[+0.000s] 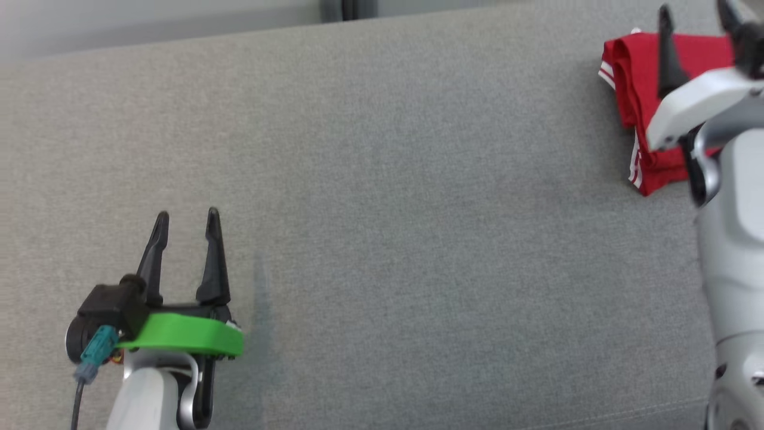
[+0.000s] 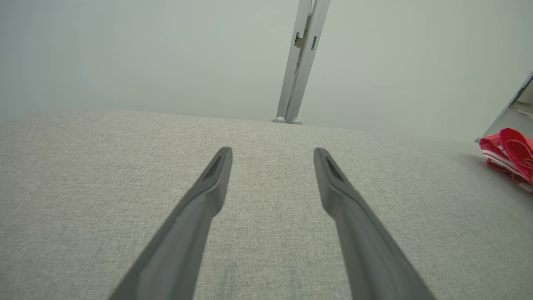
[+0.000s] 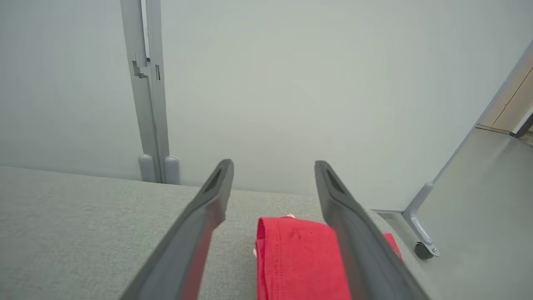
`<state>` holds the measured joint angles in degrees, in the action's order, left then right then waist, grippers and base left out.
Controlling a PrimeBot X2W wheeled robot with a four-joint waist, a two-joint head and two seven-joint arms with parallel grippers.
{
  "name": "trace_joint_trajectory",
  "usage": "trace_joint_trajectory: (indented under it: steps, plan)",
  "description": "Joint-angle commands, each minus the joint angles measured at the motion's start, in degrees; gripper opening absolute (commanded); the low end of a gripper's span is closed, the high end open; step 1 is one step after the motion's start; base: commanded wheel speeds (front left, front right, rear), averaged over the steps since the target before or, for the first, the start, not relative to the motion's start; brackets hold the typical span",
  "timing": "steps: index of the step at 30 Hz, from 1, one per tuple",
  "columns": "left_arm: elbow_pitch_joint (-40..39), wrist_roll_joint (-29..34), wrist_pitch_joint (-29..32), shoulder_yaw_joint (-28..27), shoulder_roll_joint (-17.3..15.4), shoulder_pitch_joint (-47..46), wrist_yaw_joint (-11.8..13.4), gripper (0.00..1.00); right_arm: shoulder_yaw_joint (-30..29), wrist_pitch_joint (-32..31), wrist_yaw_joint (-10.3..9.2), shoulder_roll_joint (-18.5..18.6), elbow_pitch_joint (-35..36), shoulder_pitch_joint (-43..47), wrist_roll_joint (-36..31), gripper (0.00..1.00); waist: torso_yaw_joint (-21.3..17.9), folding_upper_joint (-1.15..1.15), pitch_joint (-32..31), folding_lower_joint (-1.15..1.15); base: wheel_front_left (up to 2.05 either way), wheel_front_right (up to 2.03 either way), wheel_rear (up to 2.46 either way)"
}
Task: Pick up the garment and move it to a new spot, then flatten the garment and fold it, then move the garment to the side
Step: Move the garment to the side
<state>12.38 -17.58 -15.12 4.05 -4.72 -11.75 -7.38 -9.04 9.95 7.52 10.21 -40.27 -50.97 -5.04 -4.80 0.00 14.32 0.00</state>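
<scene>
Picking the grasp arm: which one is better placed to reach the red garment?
Right. The right gripper hangs open over the red garment; the left gripper, also open, sits far across the grey surface.

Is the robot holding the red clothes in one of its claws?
No, nothing is held. The right claw hangs open over the folded red garment, which lies on the grey surface. The left claw is open and empty too.

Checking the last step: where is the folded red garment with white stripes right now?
The red garment lies at the far right of the grey fabric surface in the head view, beneath the open right gripper, well apart from the left gripper.
</scene>
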Motion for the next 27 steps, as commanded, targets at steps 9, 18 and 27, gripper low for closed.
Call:
trace_joint_trajectory:
  steps: [9,18,27]
  plan:
    - [0.34,-0.68,0.01,-3.59,1.31,6.64,0.26,1.00,0.82,4.76,-0.08,-6.66,4.90,17.69,2.51,1.00,2.72,0.00,-7.51,0.00,0.00,0.00,0.00]
    - [2.00,0.89,0.00,-3.26,1.67,12.12,0.27,1.00,6.49,5.24,-0.08,-7.15,12.42,33.54,12.79,1.00,3.71,0.00,-10.35,0.00,0.00,0.00,0.00]
    - [2.21,-0.79,0.01,-1.73,1.76,14.29,0.80,1.00,6.49,5.28,-0.08,-7.17,19.40,42.52,14.28,1.00,4.25,0.00,-11.76,0.00,0.00,0.00,0.00]
